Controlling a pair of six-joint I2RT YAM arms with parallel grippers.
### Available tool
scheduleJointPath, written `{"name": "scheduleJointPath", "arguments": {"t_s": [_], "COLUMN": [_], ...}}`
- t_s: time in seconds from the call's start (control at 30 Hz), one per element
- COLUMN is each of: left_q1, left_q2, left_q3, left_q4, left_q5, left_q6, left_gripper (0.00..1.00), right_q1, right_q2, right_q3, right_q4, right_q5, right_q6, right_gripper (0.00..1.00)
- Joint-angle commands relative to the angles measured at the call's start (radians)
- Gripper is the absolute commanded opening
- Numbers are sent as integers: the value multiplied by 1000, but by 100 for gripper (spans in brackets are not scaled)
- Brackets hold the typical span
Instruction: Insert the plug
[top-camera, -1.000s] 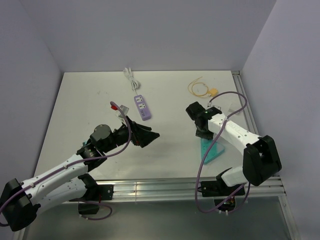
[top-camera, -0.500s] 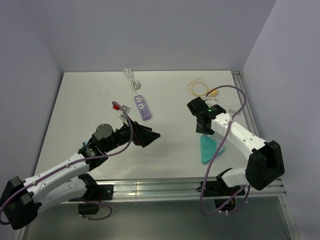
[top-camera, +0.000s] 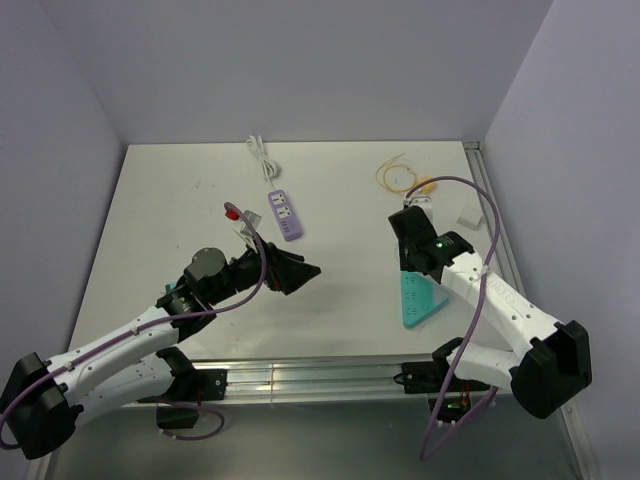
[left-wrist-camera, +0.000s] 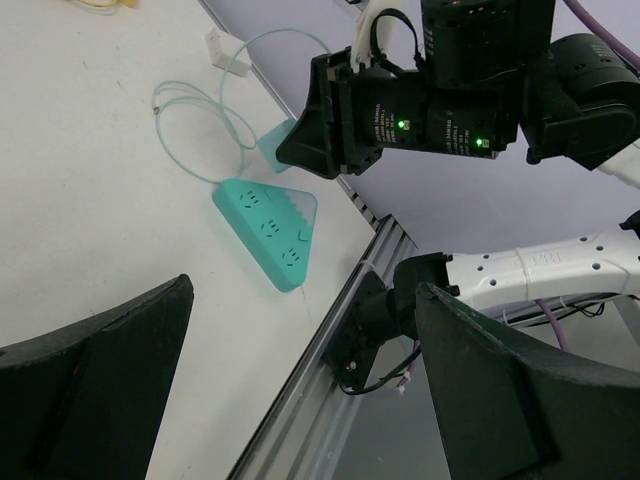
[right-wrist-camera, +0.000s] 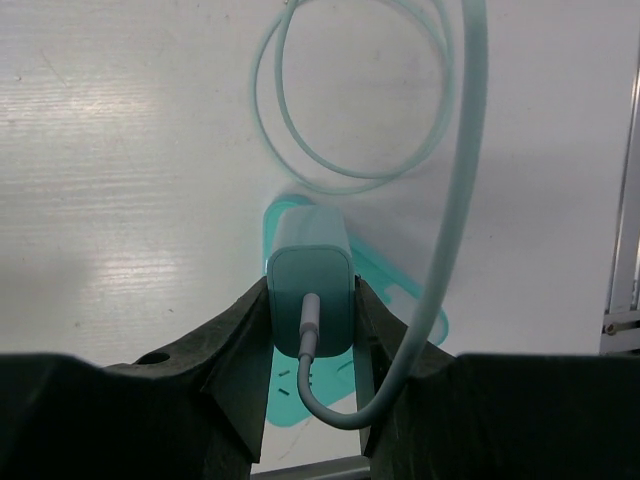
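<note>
My right gripper (right-wrist-camera: 310, 320) is shut on a mint-green plug block (right-wrist-camera: 310, 290) with a pale cable out of its back. It holds the block just above the teal triangular power strip (top-camera: 418, 300), which also shows in the right wrist view (right-wrist-camera: 400, 295) and the left wrist view (left-wrist-camera: 270, 225). I cannot tell whether block and strip touch. A small yellow-tan plug (top-camera: 427, 184) on a looped yellow cable (top-camera: 398, 176) lies at the back right, untouched. My left gripper (top-camera: 300, 272) is open and empty above mid-table.
A purple power strip (top-camera: 285, 214) with its white cord (top-camera: 262, 155) lies at the back centre. A small white block (top-camera: 468, 217) sits by the right rail. The pale teal cable loops (left-wrist-camera: 200, 130) behind the teal strip. The table's metal rail (top-camera: 330, 375) runs along the near edge.
My right gripper, holding the mint-green block, has risen a little over the teal strip. The left arm has hardly moved.
</note>
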Motion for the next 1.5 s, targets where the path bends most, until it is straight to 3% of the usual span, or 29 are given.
{"name": "scheduleJointPath", "arguments": {"t_s": [0.0,0.07,0.13,0.4,0.73,1.1,1.47], "left_q1": [-1,-1,-2,-1,-2,-1,-1], "left_q2": [-10,-2,-5,-22,9,16,-8], "left_q3": [-1,-1,0,0,-3,2,5], "left_q4": [53,58,49,33,65,65,30], "left_q5": [2,8,10,-4,17,22,10], "left_q6": [-11,-14,-14,-10,-34,-43,-19], "left_gripper": [98,98,98,98,98,97,98], "right_q1": [7,83,100,77,77,40,-7], "right_q2": [17,54,97,197,152,250,327], "right_q3": [6,39,122,209,104,43,37], "right_q4": [14,-49,-148,-301,-371,-256,-74], "right_q5": [-34,133,161,-56,-86,-79,-98], "right_q6": [22,138,197,306,404,442,662], "right_gripper": [0,0,0,0,0,0,0]}}
